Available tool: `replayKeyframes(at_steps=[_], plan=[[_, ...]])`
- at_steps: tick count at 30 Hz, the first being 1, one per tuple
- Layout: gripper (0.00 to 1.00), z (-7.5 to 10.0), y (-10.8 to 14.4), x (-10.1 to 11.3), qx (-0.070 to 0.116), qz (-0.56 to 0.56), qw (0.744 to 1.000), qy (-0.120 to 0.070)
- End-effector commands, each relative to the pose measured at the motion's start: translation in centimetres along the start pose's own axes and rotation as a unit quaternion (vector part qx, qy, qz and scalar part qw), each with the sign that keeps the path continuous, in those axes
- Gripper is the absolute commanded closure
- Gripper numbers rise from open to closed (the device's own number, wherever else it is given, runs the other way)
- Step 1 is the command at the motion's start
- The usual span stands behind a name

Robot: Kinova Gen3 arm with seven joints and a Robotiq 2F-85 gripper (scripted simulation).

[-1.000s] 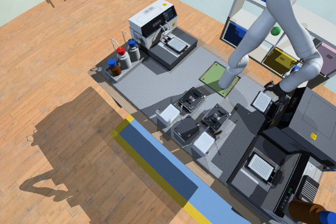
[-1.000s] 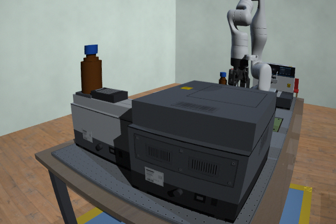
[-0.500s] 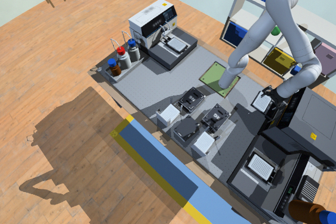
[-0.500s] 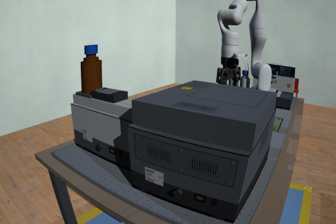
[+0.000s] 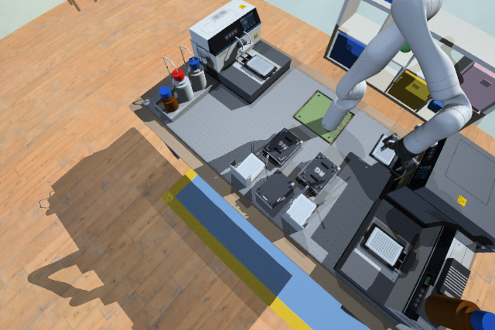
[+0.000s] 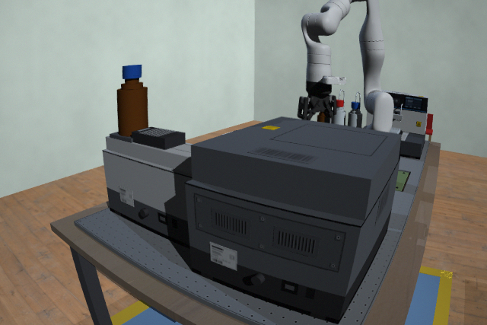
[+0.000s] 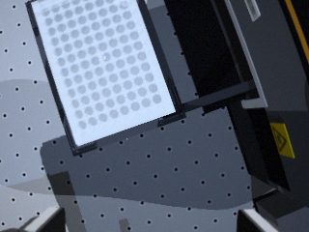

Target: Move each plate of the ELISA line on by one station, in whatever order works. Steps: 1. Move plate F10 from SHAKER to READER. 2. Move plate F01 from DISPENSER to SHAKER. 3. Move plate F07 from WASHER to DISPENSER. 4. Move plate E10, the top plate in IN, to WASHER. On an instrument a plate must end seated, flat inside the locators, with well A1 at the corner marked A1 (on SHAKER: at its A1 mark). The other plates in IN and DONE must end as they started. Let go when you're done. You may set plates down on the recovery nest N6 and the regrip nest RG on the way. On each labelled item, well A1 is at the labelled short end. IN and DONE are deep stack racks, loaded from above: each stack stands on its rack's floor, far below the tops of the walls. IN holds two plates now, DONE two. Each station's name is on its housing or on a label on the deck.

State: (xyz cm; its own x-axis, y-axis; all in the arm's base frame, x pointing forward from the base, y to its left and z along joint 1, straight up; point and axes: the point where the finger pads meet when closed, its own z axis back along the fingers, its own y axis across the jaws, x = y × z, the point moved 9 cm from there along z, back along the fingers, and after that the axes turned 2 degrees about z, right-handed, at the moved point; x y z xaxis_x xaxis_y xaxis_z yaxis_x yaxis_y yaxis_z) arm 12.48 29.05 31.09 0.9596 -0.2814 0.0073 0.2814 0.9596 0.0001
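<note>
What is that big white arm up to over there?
The white arm hangs its pincer, open and holding nothing, beside a white well plate resting in a dark tray that sticks out from the large dark instrument. Other white plates sit at stations around the deck.
</note>
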Motion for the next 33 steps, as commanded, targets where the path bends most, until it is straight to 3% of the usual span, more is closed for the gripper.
replayKeyframes(at_steps=[1, 6, 21, 25, 33], plan=[[0.0, 0.0, 0.5, 1.1, 0.001, -0.039, 0.999, 0.0], [0.0, 0.0, 0.8, 2.0, 0.001, -0.086, 0.996, 0.0], [0.0, 0.0, 2.3, 6.0, 0.001, -0.086, 0.996, 0.0], [0.0, 0.0, 2.8, 7.3, 0.001, -0.165, 0.986, 0.0], [0.0, 0.0, 3.7, 9.8, 0.001, -0.172, 0.985, 0.0]])
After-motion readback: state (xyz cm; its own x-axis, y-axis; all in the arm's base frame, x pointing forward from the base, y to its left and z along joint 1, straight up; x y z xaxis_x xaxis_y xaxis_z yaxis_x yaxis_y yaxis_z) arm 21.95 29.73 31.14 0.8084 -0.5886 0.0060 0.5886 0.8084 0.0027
